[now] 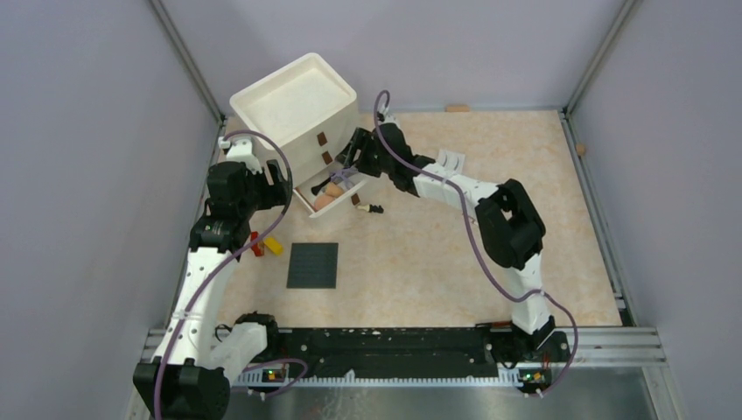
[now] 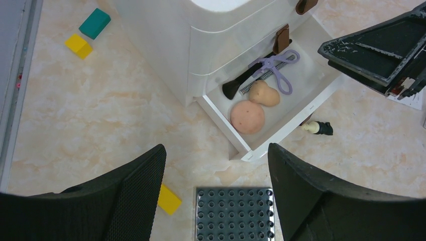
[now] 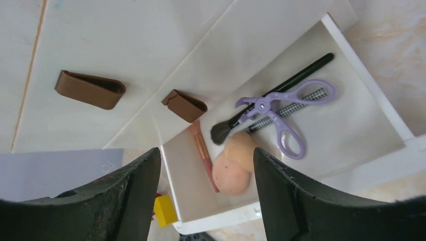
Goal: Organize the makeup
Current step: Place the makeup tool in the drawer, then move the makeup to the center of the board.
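White drawer unit (image 1: 297, 109): it's standing at the far left of the table, with its bottom drawer (image 2: 281, 133) sticking out toward the middle.
Brown pull tabs (image 3: 90, 89): two are showing on the closed fronts above the open drawer.
Right gripper (image 3: 206, 155): it's hanging right over the open drawer, fingers spread apart and gripping nothing.
Left gripper (image 2: 216, 150): it's hovering over the table on the near side of the drawer, jaws gaping wide, nothing between them.
Round peach puff (image 2: 247, 116): it's lying in the drawer close to the front wall, touching the peach gourd-shaped sponge (image 2: 263, 94) just behind it.
Purple eyelash curler (image 3: 281, 113): it's resting across the black brush (image 3: 271, 100) and a checkered silver stick (image 3: 311, 94) further back in the drawer.
Pink pencil (image 3: 201, 148): it's lying along the drawer's side wall, right beside the puff.
Small black-capped tube (image 2: 317, 128): it's lying on the table just outside the drawer's front, not in it.
Dark studded plate (image 2: 233, 213): it's sitting flat on the table, below the left gripper.
Yellow brick (image 2: 168, 199): it's sitting just beside the plate.
Second yellow brick (image 2: 78, 45) and green brick (image 2: 94, 23): they're sitting near each other, off to the side of the unit, well apart from the drawer.
Red brick (image 1: 256, 245): it's peeking out beside the left arm.
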{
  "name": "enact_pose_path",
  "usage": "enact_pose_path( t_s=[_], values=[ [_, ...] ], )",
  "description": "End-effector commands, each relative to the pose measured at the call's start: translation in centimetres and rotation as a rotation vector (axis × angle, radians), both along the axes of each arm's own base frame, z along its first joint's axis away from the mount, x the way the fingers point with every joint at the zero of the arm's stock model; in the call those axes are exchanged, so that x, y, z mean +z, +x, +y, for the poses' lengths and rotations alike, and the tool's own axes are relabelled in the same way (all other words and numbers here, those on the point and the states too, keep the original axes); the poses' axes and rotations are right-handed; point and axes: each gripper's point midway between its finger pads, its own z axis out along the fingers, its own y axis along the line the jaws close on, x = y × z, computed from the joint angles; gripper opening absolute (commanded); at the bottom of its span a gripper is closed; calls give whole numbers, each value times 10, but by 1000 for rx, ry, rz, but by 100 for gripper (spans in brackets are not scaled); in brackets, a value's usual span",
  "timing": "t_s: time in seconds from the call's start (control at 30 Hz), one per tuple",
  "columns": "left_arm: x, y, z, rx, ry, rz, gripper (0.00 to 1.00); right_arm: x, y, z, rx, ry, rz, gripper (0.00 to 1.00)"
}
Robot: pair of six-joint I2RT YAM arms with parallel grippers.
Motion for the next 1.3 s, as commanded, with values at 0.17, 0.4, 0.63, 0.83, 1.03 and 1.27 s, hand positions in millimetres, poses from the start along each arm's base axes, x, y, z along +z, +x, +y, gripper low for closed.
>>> enact_pose_path(
  t_s=[0.17,0.4,0.63,0.83,1.03,1.27],
  values=[
    [11,2,0,-4,12,-50,80,50,-8,-88,-111,-211,-216,67],
    [10,2,-2,-12,5,-47,80,-7,-25,-234,-259,-487,63,68],
    [9,4,-2,-12,6,-41,82,-37,-66,-332,-376,-583,175,68],
    [7,5,-2,-12,3,-35,89,-65,-106,-333,-122,-705,187,67],
    [7,6,-4,-20,-4,-30,95,-90,-119,-352,-39,-862,263,65],
    [7,5,-3,-15,-2,-31,98,-122,-118,-346,55,-882,327,64]
  ],
)
